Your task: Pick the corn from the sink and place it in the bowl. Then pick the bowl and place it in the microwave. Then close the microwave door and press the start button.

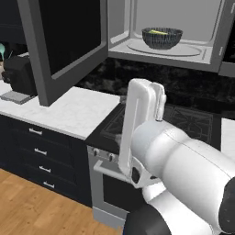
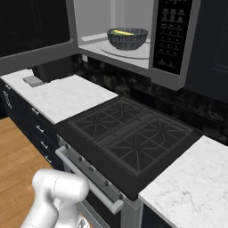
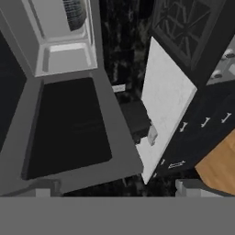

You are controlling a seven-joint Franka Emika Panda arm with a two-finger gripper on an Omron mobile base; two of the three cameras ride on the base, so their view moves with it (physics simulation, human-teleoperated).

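With the dark woven-patterned bowl holding the yellow corn on the silver-grey microwave turntable, the empty, wide-open tool should push the dark-glass microwave door's outer edge squarely shut.

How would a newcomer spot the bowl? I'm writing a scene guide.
Find the microwave hanging open above the stove. The bowl sits on its round turntable: dark, woven-patterned, with yellow corn inside.

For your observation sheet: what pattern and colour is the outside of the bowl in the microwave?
Dark grey-blue woven pattern; the bowl shows best in the right base view.
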